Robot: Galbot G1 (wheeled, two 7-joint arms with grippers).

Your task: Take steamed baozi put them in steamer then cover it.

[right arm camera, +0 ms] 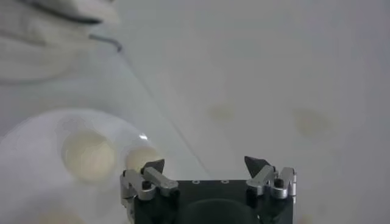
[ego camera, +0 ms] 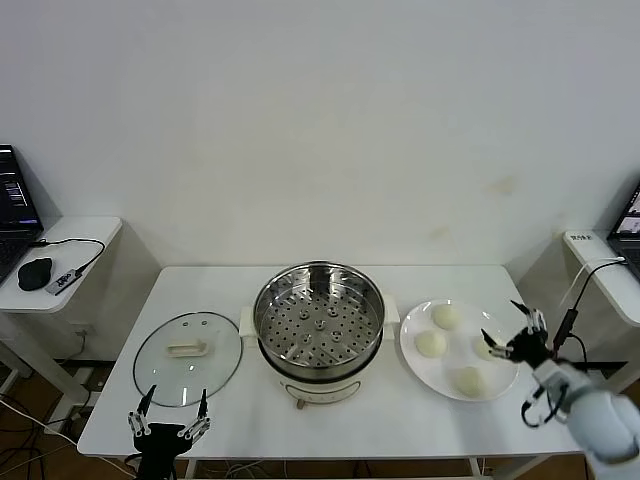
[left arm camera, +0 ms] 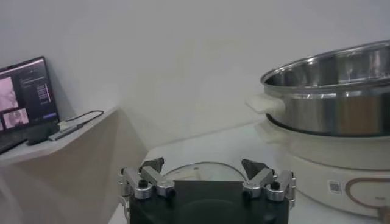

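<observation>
Four round, smooth, cream-white steamed baozi [ego camera: 445,316] lie apart from each other. One lies right by the open right hand [ego camera: 513,330]. The steamer [ego camera: 318,322] is a shiny round metal pot with a holey tray inside. It stands open, between both hands. The cover [ego camera: 188,357], a flat clear glass lid, lies just beyond the open left hand [ego camera: 168,411].

Bright even light, soft shadows, blurry close-ups
</observation>
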